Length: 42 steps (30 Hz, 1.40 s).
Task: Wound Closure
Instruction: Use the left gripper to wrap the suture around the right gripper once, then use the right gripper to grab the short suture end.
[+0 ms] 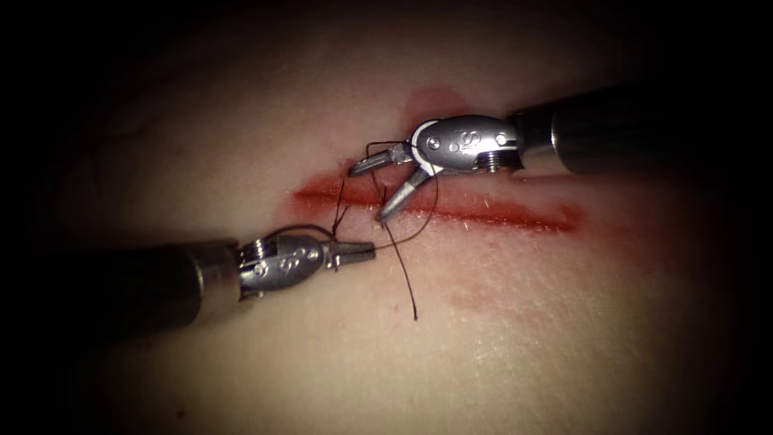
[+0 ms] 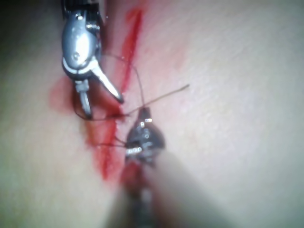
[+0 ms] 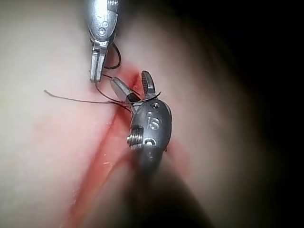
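Dark thread (image 1: 403, 242) loops over the cut (image 1: 483, 211) in the tissue (image 1: 564, 322); left tool (image 1: 358, 253) pinches it, right tool (image 1: 385, 187) gapes empty. A snagged loop could tear the edge. No needle seen.

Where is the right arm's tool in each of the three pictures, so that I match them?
Endoscope view: right arm's tool, jaws open above the cut.
Left wrist view: it stands across the cut.
Right wrist view: it, very close.
Shared landmark: the thread by it.
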Each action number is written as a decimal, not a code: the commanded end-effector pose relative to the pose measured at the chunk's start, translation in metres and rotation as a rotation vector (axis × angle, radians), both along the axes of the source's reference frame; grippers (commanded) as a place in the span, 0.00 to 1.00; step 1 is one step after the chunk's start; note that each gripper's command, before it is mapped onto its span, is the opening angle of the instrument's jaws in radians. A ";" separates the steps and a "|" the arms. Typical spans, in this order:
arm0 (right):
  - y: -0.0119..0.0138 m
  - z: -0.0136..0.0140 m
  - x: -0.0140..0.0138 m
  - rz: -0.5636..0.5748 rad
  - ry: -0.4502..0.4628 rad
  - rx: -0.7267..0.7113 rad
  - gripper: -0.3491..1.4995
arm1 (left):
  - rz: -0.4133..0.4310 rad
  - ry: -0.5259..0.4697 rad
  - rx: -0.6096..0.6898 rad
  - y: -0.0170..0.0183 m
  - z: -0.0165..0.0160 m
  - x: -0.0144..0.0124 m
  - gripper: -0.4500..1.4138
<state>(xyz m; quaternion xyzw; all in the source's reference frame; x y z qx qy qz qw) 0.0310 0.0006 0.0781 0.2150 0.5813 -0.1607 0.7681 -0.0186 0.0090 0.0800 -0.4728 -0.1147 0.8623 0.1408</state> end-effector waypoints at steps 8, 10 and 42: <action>-0.0008 0.0008 0.0006 0.017 -0.009 -0.028 0.55 | 0.002 -0.002 0.002 -0.0001 0.0006 -0.0004 0.00; -0.0010 0.0007 0.0005 0.019 0.005 -0.018 0.55 | 0.000 -0.001 0.001 0.0000 0.0008 -0.0006 0.00; -0.0060 -0.0002 0.0005 -0.395 0.013 -0.043 0.57 | -0.010 0.033 0.028 0.0005 0.0068 -0.0004 0.00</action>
